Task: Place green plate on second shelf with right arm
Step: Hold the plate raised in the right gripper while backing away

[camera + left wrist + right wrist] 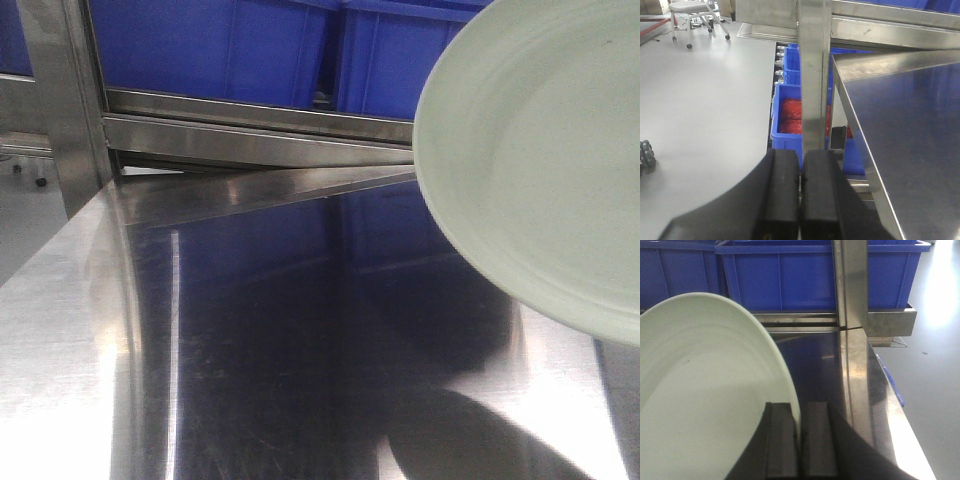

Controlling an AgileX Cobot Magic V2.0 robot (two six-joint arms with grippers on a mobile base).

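Note:
The green plate (545, 160) is pale sage green, round and shallow. It hangs tilted in the air at the right of the front view, above a shiny steel shelf surface (300, 330). In the right wrist view the plate (705, 390) fills the left side. My right gripper (800, 412) is shut on the plate's rim, one finger on each face. My left gripper (800, 162) is shut and empty, beside a steel upright (815, 75) at the shelf's left edge.
Blue plastic bins (270, 45) stand on the shelf level behind the steel surface, also in the right wrist view (785, 275). A steel post (852, 285) rises at the right. Lower blue bins with red contents (790, 112) and a wheeled chair (690, 15) show at left.

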